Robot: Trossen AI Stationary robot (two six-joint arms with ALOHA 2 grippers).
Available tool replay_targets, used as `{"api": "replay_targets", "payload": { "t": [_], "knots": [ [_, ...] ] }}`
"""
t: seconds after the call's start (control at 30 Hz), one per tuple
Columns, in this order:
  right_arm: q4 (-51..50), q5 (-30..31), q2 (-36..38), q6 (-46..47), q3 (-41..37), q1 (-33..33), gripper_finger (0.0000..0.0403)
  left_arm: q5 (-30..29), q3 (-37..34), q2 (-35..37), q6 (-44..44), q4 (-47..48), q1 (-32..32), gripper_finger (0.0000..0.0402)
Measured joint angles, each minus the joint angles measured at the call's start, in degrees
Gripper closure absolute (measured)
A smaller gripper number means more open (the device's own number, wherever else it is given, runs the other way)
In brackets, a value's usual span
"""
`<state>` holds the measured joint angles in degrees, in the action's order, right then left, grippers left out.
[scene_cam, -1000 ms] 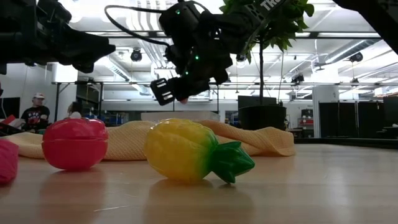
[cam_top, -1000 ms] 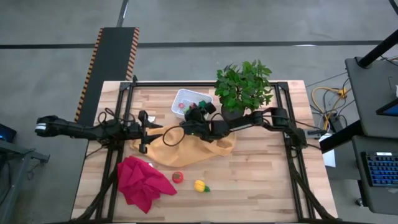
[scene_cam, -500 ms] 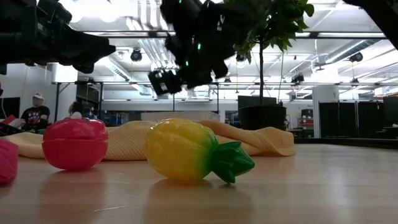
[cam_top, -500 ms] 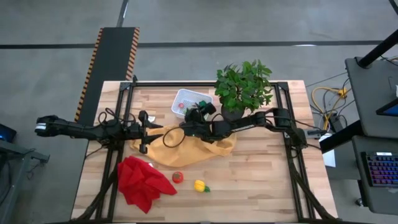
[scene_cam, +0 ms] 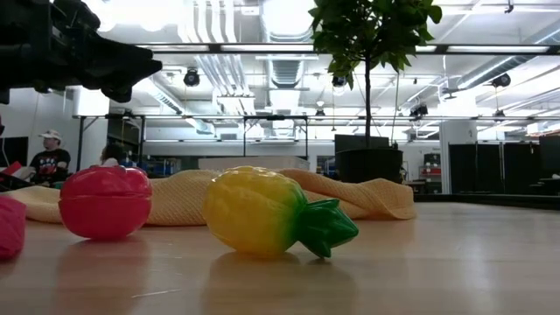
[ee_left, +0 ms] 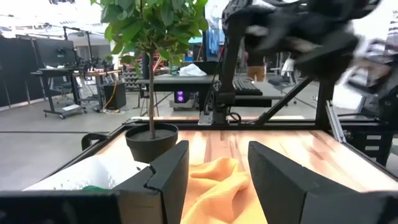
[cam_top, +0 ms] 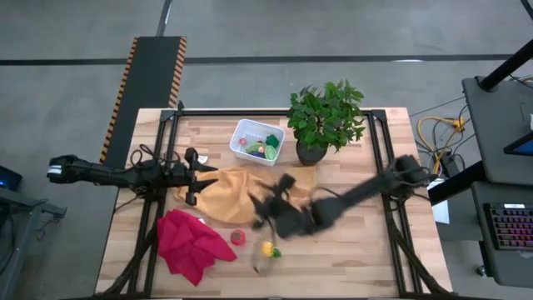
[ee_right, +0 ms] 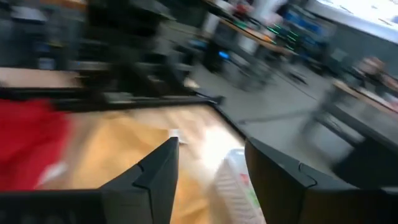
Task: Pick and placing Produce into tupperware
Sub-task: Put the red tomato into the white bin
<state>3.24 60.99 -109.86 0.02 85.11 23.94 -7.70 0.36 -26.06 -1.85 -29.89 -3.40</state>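
The yellow pineapple (cam_top: 266,248) lies on the bare wood just below my right gripper (cam_top: 268,212) in the high view, nearer the table's front edge. Its long axis runs across the table: yellow body on the left, green crown pointing right, which the low view (scene_cam: 278,214) shows side-on. The red fruit (cam_top: 238,237) sits just beside it, further to my left, close to the edge of the red cloth (cam_top: 190,242).

My right gripper is over the near edge of the orange cloth (cam_top: 229,190), with the arm stretched in from the right side of the table. In my right wrist view the two fingers (ee_right: 155,180) stand apart with clear space between them and nothing held.

The white bin (cam_top: 256,140) is behind my right gripper, near the far side of the table, beside the potted plant (cam_top: 325,121). It already holds a few small pieces, red and green among them.

My left gripper (cam_top: 193,173) waits at the left end of the orange cloth, fingers (ee_left: 171,177) spread and empty. It is farther from the pineapple than my right one, so I judge the right arm better placed to reach down and forward, closing across the pineapple's short width.
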Motion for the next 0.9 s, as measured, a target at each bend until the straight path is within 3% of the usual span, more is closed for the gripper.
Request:
{"api": "replay_targets", "payload": {
  "t": [0.4,0.5,0.57,0.77,0.9],
  "knots": [
    [-0.07,-0.26,15.23,4.45,-16.06,22.81,0.0256,0.00,0.00,-0.18,0.00,-2.98,0.00,0.0249],
    [0.92,-3.95,17.37,5.93,-20.86,25.83,0.0268,-0.02,0.00,-0.09,-0.02,-3.56,0.01,0.0249],
    [4.73,-10.63,18.74,7.77,-24.69,26.56,0.0288,-0.01,0.00,-0.07,-0.02,-4.51,0.00,0.0249],
    [28.64,-42.89,22.04,5.14,-36.60,22.12,0.0384,-0.02,0.00,-0.74,-0.04,-7.68,0.00,0.0249],
    [33.96,-51.75,25.35,1.52,-42.27,15.73,0.0393,-0.02,0.00,-0.92,-0.15,-8.23,0.01,0.0249]
  ]
}}
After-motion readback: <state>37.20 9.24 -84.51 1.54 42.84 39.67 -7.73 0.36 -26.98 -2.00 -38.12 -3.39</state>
